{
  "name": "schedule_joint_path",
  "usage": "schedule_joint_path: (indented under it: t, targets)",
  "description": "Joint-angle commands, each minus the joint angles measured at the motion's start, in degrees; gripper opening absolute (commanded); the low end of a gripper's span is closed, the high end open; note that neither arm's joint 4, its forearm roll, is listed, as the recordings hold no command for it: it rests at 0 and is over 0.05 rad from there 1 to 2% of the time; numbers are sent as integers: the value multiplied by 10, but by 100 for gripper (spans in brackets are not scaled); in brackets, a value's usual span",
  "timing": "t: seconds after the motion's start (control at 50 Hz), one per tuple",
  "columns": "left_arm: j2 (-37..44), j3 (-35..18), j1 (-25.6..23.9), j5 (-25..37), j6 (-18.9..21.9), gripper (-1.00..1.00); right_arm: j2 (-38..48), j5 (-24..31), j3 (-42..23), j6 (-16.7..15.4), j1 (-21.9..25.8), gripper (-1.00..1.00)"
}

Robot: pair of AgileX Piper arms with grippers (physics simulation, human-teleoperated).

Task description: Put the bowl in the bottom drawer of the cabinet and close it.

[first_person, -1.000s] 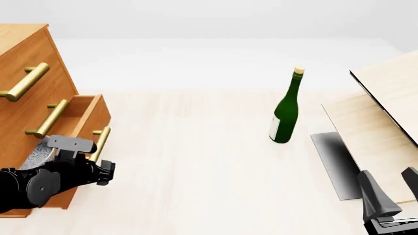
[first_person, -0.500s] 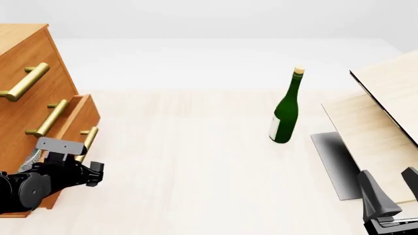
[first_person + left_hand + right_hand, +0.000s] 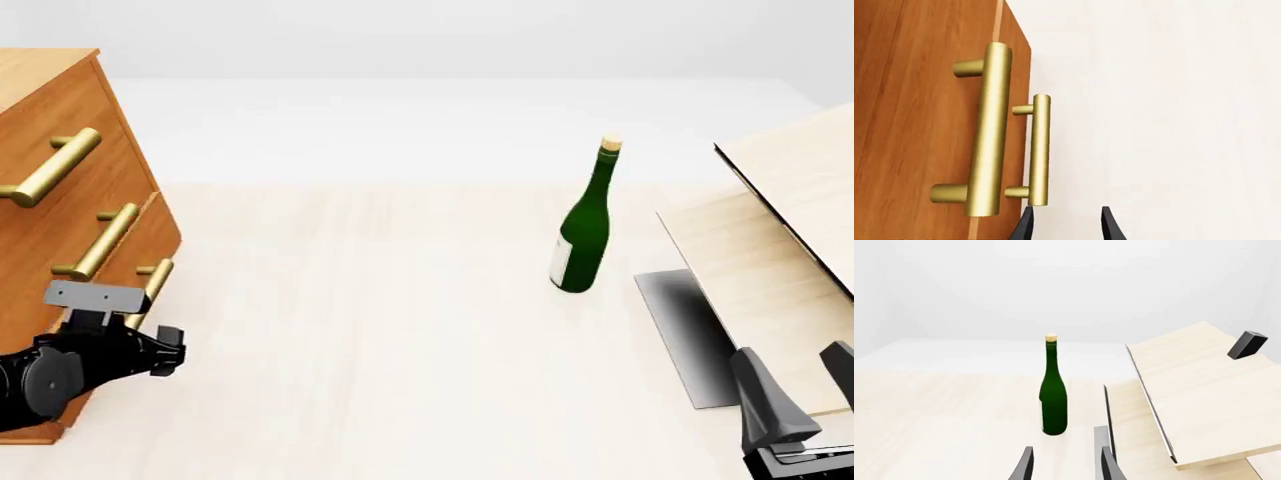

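The cabinet (image 3: pixel 67 180) stands at the table's left edge, and its bottom drawer (image 3: pixel 127 300) sits pushed in, level with the two above it. The bowl is hidden. My left gripper (image 3: pixel 167 350) is low against the drawer front, just below the brass handle (image 3: pixel 147 280). In the left wrist view the fingertips (image 3: pixel 1027 225) stand apart with nothing between them, one close to the end of the bottom drawer's handle (image 3: pixel 1039 150). My right gripper (image 3: pixel 801 385) rests open at the near right, far from the cabinet, holding nothing.
A green bottle (image 3: pixel 585 235) stands upright right of the table's middle. Pale wooden boards (image 3: pixel 761 250) lean at the right over a grey mat (image 3: pixel 681 330). The right gripper (image 3: pixel 1064 465) faces the bottle (image 3: pixel 1053 400) and boards (image 3: pixel 1201 390).
The bottom drawer has slid from partly open to shut. My left gripper moved left with its front. The bowl seen inside the drawer is now out of sight. The right arm stayed still.
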Motion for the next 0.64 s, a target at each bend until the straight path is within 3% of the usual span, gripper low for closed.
schedule_joint_path:
  t: [0.02, 0.42, 0.52, 0.64]
  targets:
    - [109, 17, -32, 16, -46, 100, 0, 0, 0, 0, 0, 100]
    - [109, 10, 31, 17, -38, 100, 0, 0, 0, 0, 0, 100]
    - [102, 14, 72, 7, -17, 100, 0, 0, 0, 0, 0, 100]
    - [103, 17, 86, 2, -11, 100, 0, 0, 0, 0, 0, 100]
